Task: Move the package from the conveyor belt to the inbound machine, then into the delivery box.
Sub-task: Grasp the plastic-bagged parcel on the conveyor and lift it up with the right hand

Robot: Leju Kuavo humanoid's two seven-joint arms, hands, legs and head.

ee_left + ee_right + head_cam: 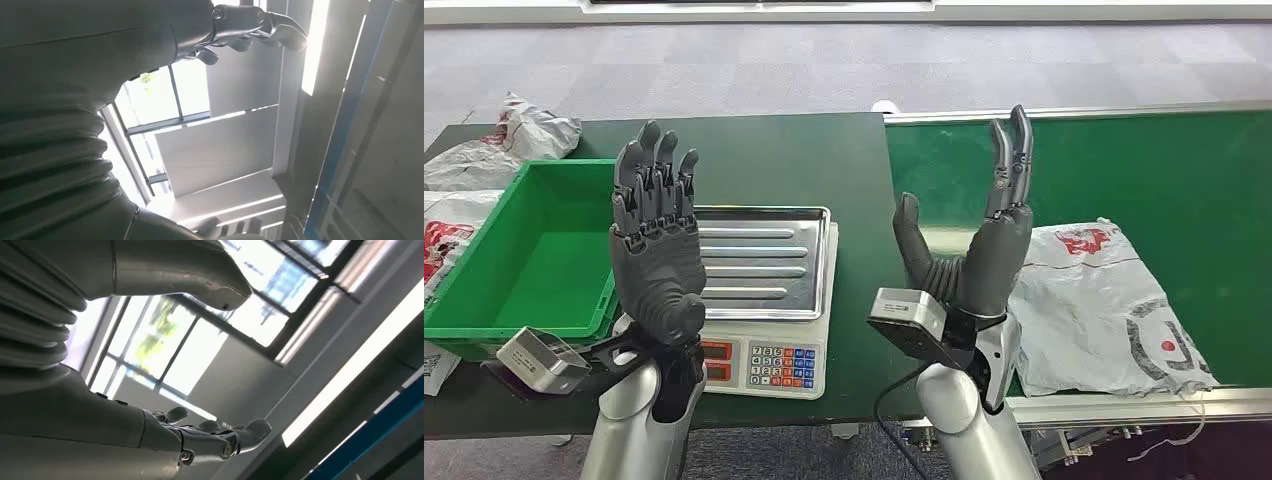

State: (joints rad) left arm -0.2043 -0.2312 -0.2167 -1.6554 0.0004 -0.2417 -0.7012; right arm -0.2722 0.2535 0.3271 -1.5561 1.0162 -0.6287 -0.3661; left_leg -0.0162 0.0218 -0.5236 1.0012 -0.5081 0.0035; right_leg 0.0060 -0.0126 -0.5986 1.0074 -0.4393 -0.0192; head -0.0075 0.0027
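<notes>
A: Item one, package (1114, 305). Location?

B: Logged on the belt (1184, 170), flat, at the near edge, just beside the right hand (984, 245). No contact is seen.

A: Hands?

B: Left hand (656, 250) is raised upright in front of the scale (764, 300), fingers apart, nothing held. Right hand is raised likewise, thumb spread wide of the fingers, nothing held. In both wrist views the palms are turned towards ceiling and windows.

A: Inbound machine?

B: The scale is taken for it, as a judgement. Its steel tray (769, 250) is recorded bare.

A: Delivery box?

B: Green bin (524, 255), left of the scale; no package is noted inside. Other bags (494, 145) are listed beyond it, on the table (784, 150).

A: Progress?

B: None of the three stages is judged done. Pick-up, weighing and boxing are all entered as outstanding.
</notes>
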